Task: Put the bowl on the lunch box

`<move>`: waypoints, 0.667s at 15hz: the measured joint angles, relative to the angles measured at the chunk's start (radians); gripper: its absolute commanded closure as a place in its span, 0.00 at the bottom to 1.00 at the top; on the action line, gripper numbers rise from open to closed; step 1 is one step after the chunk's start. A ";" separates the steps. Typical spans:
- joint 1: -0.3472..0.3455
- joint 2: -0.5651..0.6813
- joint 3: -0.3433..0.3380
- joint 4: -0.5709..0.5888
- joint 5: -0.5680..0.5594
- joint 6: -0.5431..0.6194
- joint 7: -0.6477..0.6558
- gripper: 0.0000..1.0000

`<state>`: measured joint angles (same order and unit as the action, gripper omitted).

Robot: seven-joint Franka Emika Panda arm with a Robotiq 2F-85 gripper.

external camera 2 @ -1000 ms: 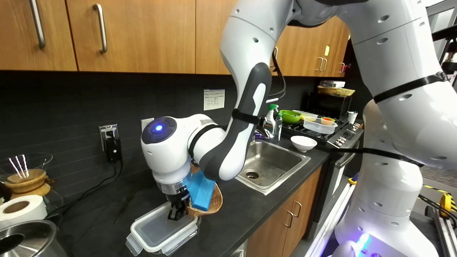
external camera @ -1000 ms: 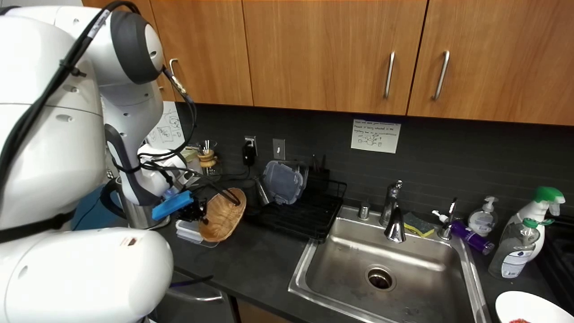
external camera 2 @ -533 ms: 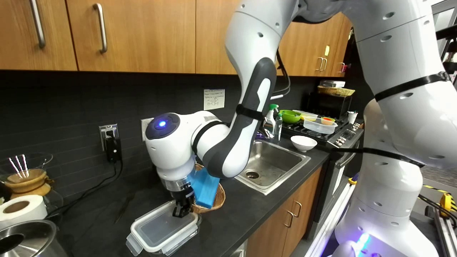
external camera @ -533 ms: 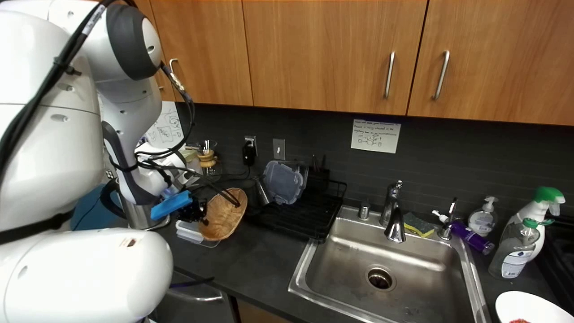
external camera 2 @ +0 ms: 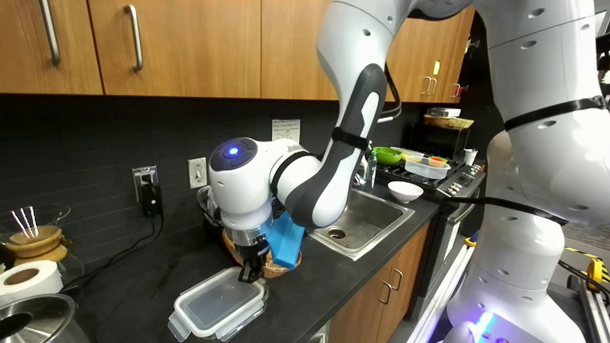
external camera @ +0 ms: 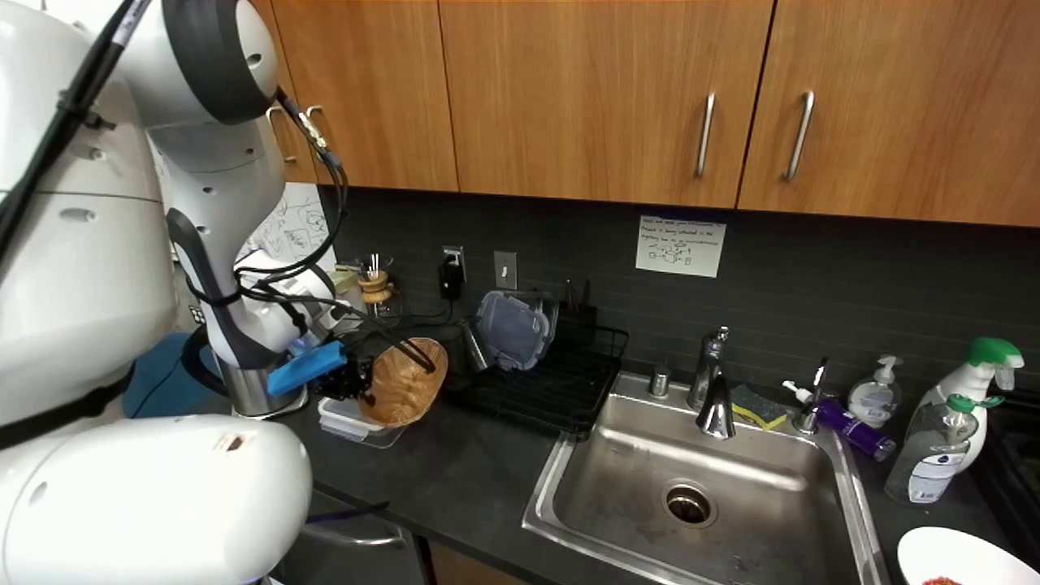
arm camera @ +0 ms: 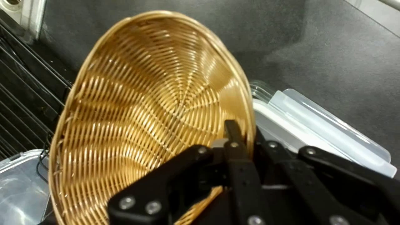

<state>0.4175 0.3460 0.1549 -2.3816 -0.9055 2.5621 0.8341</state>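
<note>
Wrist view: gripper (arm camera: 248, 134) was clamped on one edge of the wicker bowl (arm camera: 140, 109), tilted and beside the lunch box (arm camera: 318, 131), not on it; release off-centre, or a twist in that single-edge hold, would likely have sent it sliding onto the counter (arm camera: 272, 47).

Lunch box (arm camera: 312, 122) — partly behind bowl (arm camera: 140, 103)

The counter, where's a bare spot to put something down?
There's room on the counter between the lunch box and the sink, toward the front. Another free patch lies between the lunch box and the steel jug. It's crowded by the dish rack, where the gripper holds the woven bowl near the lunch box.
</note>
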 measured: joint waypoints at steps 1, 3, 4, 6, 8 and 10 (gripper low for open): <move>-0.002 -0.005 0.004 -0.001 0.008 -0.001 -0.014 0.98; -0.006 -0.008 0.015 0.001 0.044 -0.012 -0.061 0.98; -0.007 -0.008 0.022 0.005 0.068 -0.022 -0.088 0.98; -0.006 -0.008 0.038 0.021 0.118 -0.061 -0.146 0.98; -0.003 -0.007 0.055 0.048 0.165 -0.117 -0.203 0.98; 0.006 -0.005 0.066 0.080 0.196 -0.175 -0.245 0.98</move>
<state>0.4236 0.3409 0.2211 -2.3016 -0.7099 2.3873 0.5888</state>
